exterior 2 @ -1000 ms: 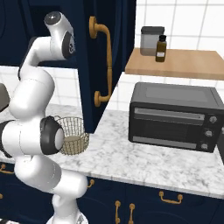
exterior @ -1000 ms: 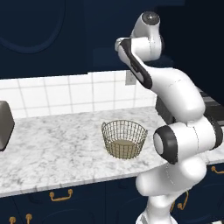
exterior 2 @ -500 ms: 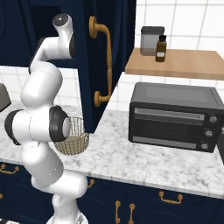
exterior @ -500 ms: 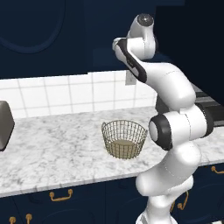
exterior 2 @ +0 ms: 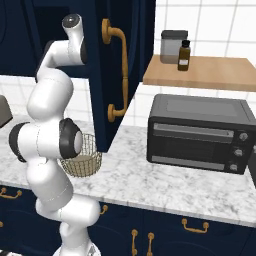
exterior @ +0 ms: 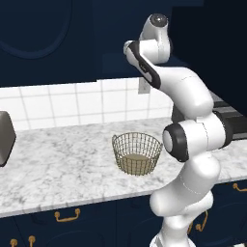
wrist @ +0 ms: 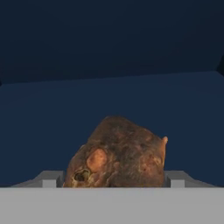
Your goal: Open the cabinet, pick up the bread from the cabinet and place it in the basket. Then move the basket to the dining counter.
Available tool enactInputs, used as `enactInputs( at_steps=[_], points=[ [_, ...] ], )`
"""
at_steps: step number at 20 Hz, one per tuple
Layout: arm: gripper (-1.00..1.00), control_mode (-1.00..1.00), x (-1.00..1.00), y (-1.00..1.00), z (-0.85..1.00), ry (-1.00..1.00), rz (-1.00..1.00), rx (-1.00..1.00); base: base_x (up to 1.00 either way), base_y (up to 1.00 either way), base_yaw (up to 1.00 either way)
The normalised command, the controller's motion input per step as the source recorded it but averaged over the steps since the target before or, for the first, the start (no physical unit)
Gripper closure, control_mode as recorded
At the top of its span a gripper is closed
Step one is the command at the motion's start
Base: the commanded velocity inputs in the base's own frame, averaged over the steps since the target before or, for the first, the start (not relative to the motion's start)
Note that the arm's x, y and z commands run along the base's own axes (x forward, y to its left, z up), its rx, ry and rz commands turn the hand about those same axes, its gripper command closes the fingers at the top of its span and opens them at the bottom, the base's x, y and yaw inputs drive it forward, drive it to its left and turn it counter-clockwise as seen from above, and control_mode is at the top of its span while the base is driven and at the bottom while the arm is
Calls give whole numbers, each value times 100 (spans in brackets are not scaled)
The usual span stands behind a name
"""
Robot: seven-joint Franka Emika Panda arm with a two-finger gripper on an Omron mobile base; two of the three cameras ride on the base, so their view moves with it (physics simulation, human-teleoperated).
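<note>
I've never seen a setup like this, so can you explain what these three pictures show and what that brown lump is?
It's a simulated kitchen with a white jointed robot arm. Two pictures come from cameras behind the arm, left and right. They show a round gold wire basket on the grey-veined marble worktop, a black toaster oven, and the navy cabinet door with its gold bar handle swung open. The third looks along the hand, inside the cabinet: the rough brown bread sits right at the fingers. Whether they grip it, I can't tell.

The arm (exterior: 185, 96) has reached further up into the cabinet (exterior 2: 107, 75)
</note>
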Motion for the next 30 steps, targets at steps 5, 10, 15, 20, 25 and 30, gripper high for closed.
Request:
enactInputs(
  at_steps=[5, 10, 15, 20, 25, 30],
  points=[
    [100, -100, -59, 10, -8, -1, 0, 0, 0, 0, 0],
    [100, -100, -100, 3, -2, 0, 0, 0, 0, 0, 0],
    [100, -100, -100, 17, -34, 3, 2, 0, 0, 0, 0],
    [100, -100, -100, 29, -56, 10, 2, 0, 0, 0, 0],
    [100, -100, -98, 36, -90, 23, 0, 0, 0, 0, 0],
    [100, -100, -22, 8, -100, 35, 0, 0, 0, 0, 0]
  ],
)
